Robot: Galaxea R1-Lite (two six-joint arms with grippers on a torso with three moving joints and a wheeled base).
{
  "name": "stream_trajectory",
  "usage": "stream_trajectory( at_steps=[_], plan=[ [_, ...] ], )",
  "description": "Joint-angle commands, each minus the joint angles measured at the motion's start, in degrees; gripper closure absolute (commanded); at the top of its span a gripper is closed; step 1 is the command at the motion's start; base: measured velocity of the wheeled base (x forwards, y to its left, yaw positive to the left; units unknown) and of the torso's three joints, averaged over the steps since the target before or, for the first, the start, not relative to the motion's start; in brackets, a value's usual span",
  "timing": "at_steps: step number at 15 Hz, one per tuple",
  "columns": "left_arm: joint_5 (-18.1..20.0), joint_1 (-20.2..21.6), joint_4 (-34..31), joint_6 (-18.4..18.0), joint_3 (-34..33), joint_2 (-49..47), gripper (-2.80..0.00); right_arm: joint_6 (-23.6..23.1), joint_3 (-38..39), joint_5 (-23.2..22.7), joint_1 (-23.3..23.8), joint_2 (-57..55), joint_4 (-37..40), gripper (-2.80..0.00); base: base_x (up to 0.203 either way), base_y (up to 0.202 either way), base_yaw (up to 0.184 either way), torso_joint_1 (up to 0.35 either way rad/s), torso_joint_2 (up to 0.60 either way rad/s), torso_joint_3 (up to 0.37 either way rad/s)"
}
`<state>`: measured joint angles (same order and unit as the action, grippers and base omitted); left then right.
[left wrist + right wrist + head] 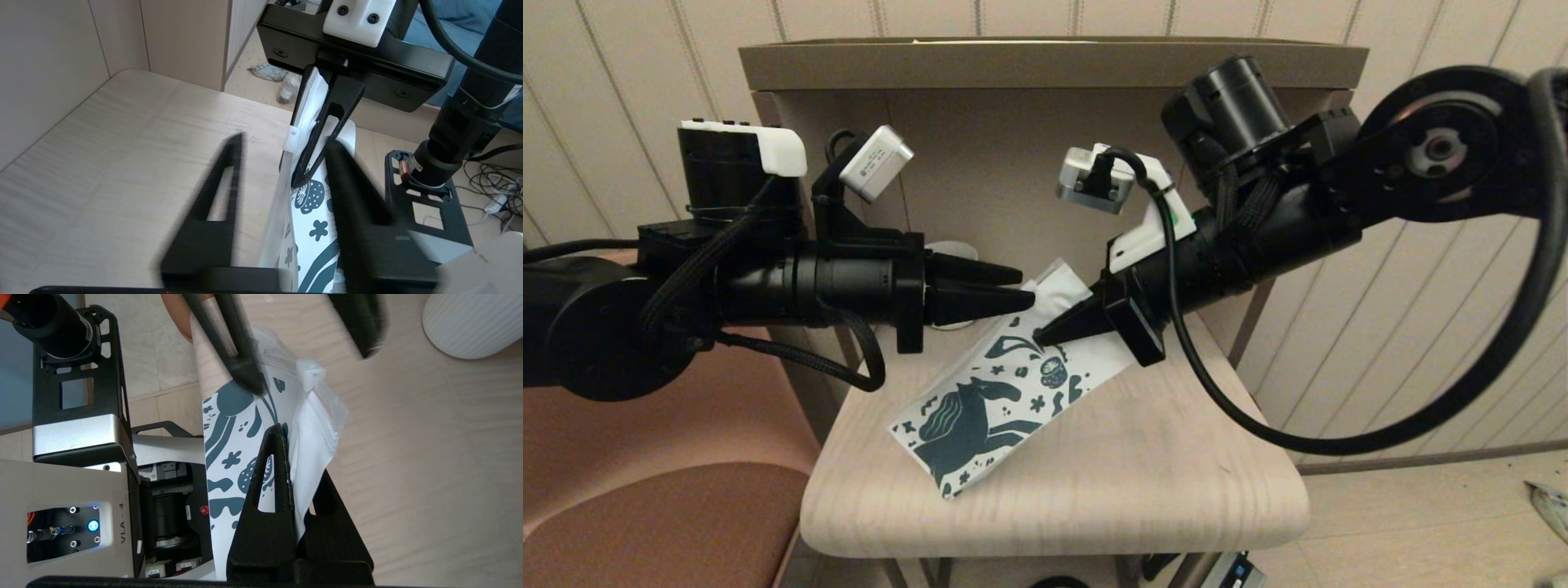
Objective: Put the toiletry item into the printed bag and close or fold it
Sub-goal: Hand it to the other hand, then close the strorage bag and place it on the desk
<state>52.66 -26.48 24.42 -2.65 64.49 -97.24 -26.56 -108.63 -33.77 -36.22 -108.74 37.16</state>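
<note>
The printed bag [988, 400] slopes up from the small wooden table [1135, 482], horse end down. My right gripper [1041, 336] is shut on the bag's upper part [241, 457], just below the zip edge. The clear zip slider [310, 371] sits on that top edge. My left gripper [1026, 288] is open at the bag's top corner, and in the left wrist view the bag [314, 228] stands between its spread fingers [235, 163]. The toiletry item does not show on its own in any view.
A white ribbed mug [470, 322] stands on the table behind the left gripper, mostly hidden in the head view. The table has a raised back panel [1013, 163]. A brown seat [645, 506] lies to the left. The robot's base [73, 437] is below the table edge.
</note>
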Motion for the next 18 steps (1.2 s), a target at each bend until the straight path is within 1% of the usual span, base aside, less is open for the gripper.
stream_trajectory(
  at_steps=[1,7,15,16,18],
  plan=[
    [0.2,0.0,0.2,-0.1,-0.2,-0.1,-2.80,-0.2,0.0,-0.2,0.2,0.1,0.2,0.00,0.000,0.000,0.000,0.000,0.00,0.000],
    [0.2,0.0,0.2,-0.1,0.2,-0.3,-2.80,-0.2,0.0,-0.4,-0.7,-0.2,0.3,0.00,0.000,0.000,0.000,0.000,0.00,0.000],
    [0.2,-0.1,0.3,-0.2,-0.2,-0.2,-2.80,-0.2,0.0,-0.4,-0.6,-0.3,0.1,0.00,0.000,0.000,0.000,0.000,0.00,0.000],
    [0.2,0.0,0.3,-0.3,-0.3,-0.2,0.00,-0.2,0.0,-0.4,-0.6,-0.3,0.1,0.00,0.000,0.000,0.000,0.000,0.00,0.000],
    [0.2,0.0,0.3,-0.3,-0.2,-0.3,0.00,-0.2,0.0,-0.4,-0.5,-0.3,0.0,0.00,0.000,0.000,0.000,0.000,0.00,0.000]
  ],
)
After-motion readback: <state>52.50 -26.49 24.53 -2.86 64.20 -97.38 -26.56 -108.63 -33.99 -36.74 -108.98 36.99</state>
